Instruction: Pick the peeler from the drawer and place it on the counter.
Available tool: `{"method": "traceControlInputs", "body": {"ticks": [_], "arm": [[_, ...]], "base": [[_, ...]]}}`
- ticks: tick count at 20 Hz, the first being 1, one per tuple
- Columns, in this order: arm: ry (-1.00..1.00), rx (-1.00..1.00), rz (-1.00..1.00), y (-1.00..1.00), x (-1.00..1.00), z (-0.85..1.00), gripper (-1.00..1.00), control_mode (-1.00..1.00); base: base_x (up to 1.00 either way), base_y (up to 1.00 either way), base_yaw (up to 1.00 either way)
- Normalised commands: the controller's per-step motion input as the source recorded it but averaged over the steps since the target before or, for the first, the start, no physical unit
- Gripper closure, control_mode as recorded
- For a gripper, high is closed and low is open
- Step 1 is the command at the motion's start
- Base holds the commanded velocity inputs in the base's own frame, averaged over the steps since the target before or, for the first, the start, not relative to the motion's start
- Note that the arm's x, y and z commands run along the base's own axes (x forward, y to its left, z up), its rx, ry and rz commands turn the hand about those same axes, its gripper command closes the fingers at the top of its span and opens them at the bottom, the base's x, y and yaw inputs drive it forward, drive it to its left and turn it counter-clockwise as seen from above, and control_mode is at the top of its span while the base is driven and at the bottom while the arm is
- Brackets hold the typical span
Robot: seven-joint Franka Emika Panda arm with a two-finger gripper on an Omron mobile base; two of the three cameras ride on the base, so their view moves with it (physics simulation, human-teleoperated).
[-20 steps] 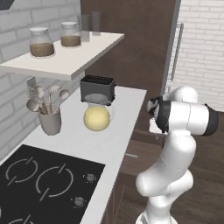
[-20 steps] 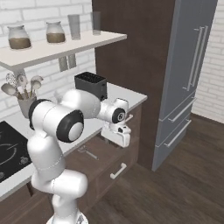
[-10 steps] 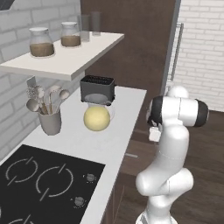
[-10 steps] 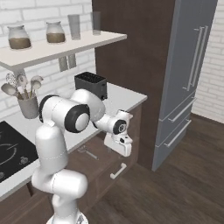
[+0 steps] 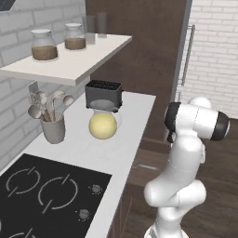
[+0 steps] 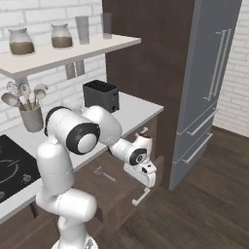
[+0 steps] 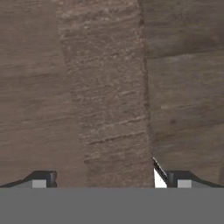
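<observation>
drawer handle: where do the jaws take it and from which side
Mid-span of the silver bar handle, from the front: it stands out from the drawer front, leaving a gap behind. The open gripper hangs just above it.

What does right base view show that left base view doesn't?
Right base view alone: the gripper, lowered over the front edge of the drawer and its silver handle, plus the grey fridge; whether the gripper is open is hard to tell there.

Left base view alone: a round yellow object in front of the toaster, and the cooktop knobs.

Both: the counter, black toaster, utensil cup, wall shelf with jars, the cooktop.
</observation>
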Motion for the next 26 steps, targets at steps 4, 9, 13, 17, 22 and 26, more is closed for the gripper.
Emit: {"method": "traceControlInputs", "body": {"ticks": [4, 9, 13, 17, 22, 26], "arm": [[-0.16, 0.0, 0.06, -1.0, -0.59, 0.0, -1.0, -1.0], [-0.15, -0.05, 0.08, -1.0, -0.46, 0.04, -1.0, -1.0], [-0.11, -0.07, 0.11, -1.0, -0.24, 0.22, -1.0, -1.0], [-0.12, -0.04, 0.14, -1.0, -0.38, 0.23, -1.0, -1.0], [-0.12, -0.01, 0.1, -0.57, -0.24, 0.79, -1.0, -1.0], [-0.22, 0.0, 0.07, 0.11, -0.12, 1.0, -1.0, -1.0]], "base": [[0.0, 0.0, 0.0], [0.0, 0.0, 0.0], [0.0, 0.0, 0.0], [0.0, 0.0, 0.0], [0.0, 0.0, 0.0], [0.0, 0.0, 0.0]]}}
